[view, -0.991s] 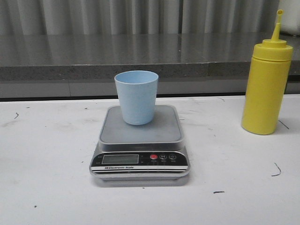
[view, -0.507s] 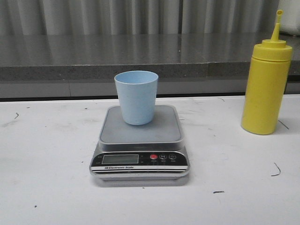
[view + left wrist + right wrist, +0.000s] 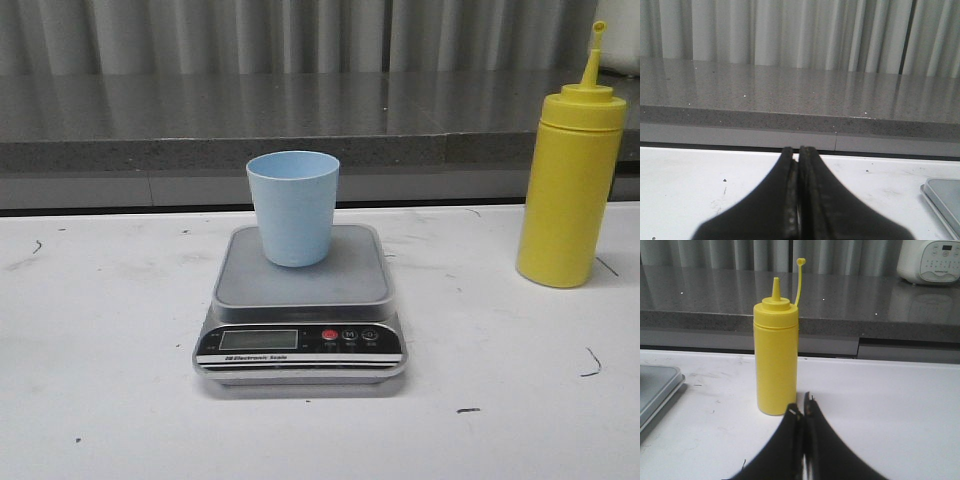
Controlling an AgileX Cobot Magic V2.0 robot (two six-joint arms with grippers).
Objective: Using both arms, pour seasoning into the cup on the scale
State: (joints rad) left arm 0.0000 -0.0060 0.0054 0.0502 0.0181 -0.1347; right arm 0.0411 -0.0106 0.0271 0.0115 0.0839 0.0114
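The pale blue cup (image 3: 292,207) stands upright on the steel platform of the scale (image 3: 300,305), mid-table in the front view. The yellow seasoning bottle (image 3: 570,180) stands upright at the right, its small cap off the nozzle on its tether. Neither arm shows in the front view. In the right wrist view my right gripper (image 3: 802,407) is shut with nothing held, well back from the seasoning bottle (image 3: 776,357), and not touching it. My left gripper (image 3: 797,150) is shut and empty over bare table, with a corner of the scale (image 3: 944,197) off to one side.
A grey stone counter ledge (image 3: 300,125) runs along the back of the white table (image 3: 100,330), with a corrugated wall behind. A white appliance (image 3: 932,260) sits on that counter in the right wrist view. Small dark marks dot the tabletop.
The front view has shifted by a couple of pixels; the cup, scale and bottle stand where they were.
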